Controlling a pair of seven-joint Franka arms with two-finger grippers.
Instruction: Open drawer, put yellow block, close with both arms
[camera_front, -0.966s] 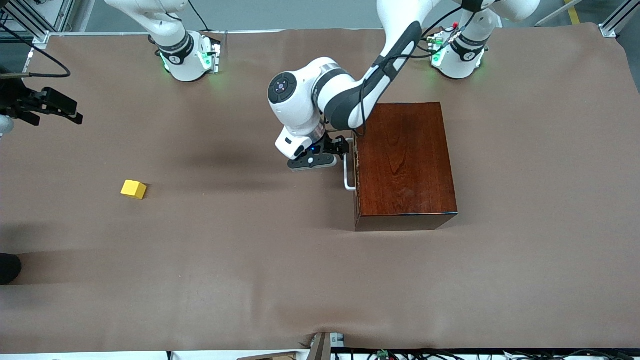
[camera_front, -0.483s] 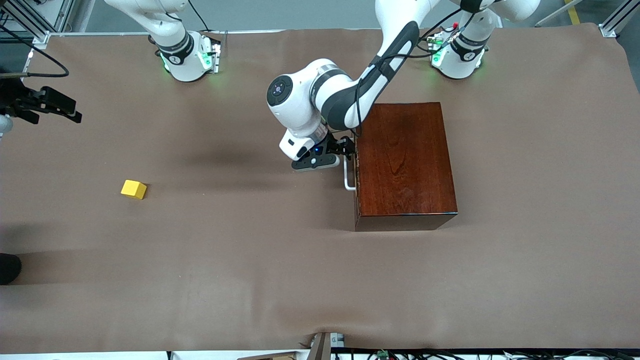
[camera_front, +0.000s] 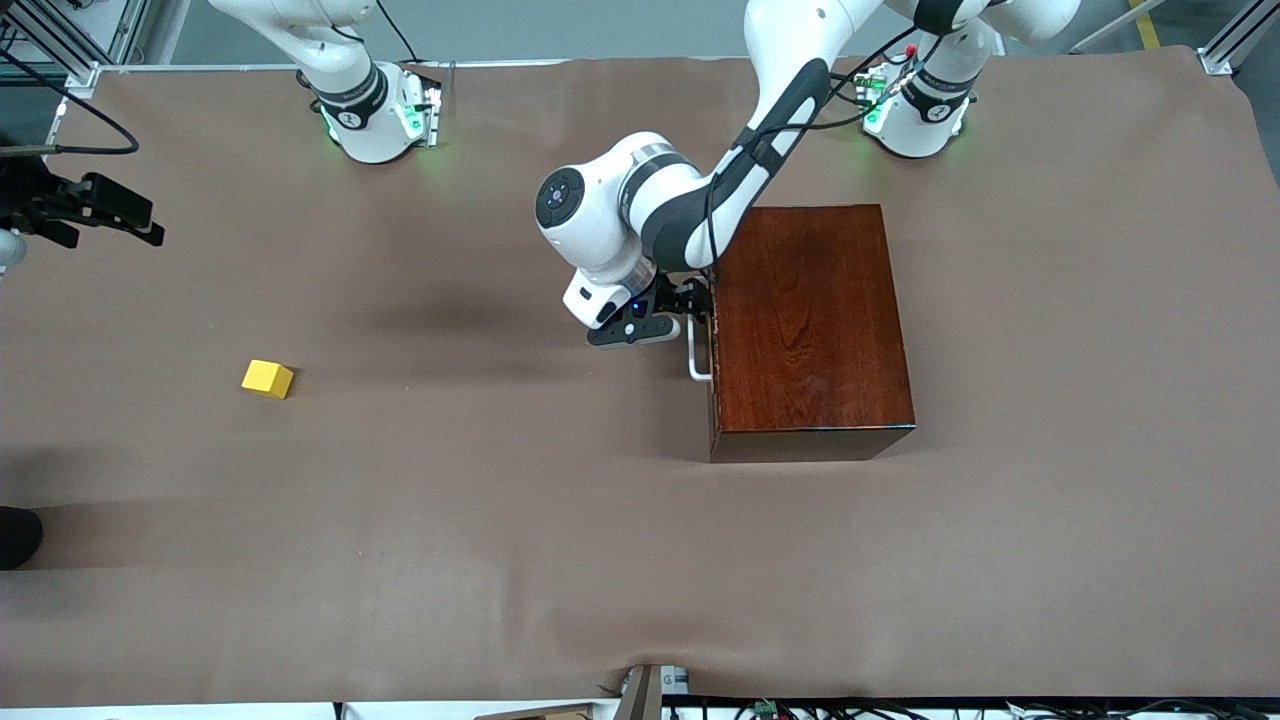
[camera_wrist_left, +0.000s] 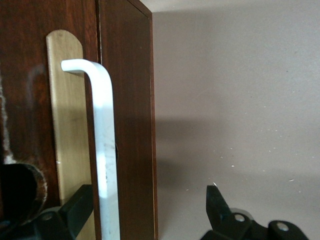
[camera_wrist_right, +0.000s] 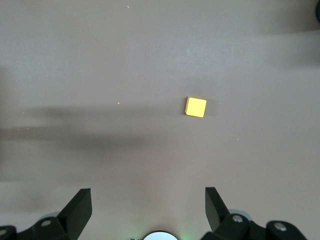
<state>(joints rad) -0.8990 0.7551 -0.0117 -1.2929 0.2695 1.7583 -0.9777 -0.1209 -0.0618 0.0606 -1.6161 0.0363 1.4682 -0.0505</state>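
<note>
Front view, and we sweep from the right arm's end of the table; the right gripper (camera_front: 150, 232) hangs up high over the edge of the brown table cover (camera_front: 500, 520), fingers spread wide, nothing in them, this arm waiting; below it the yellow block (camera_front: 268, 379) sits alone on the cover, well apart from everything, untouched; on to the middle, where the left gripper (camera_front: 697, 298) is down at the white handle (camera_front: 697, 362) on the front of the drawer (camera_front: 712, 340); then the dark wooden box (camera_front: 810, 325) itself, with the drawer flush in it.

So where does the task stand? By my reckoning, right at the start; the drawer looks fully shut, the block is not picked up, and opening, loading and the two-armed close are all left to do.

Now what the wrist views add; the left wrist view shows what the front view hides under the arm: the left gripper's fingers (camera_wrist_left: 82, 207) stand apart, one on each side of the handle bar (camera_wrist_left: 106, 165), straddling it and not yet clamped; the pale backing plate (camera_wrist_left: 67, 125) under the handle shows only here; the right wrist view looks straight down on the block (camera_wrist_right: 196, 106), lying out past the open fingertips (camera_wrist_right: 80, 205), with nothing close by on the cover.
</note>
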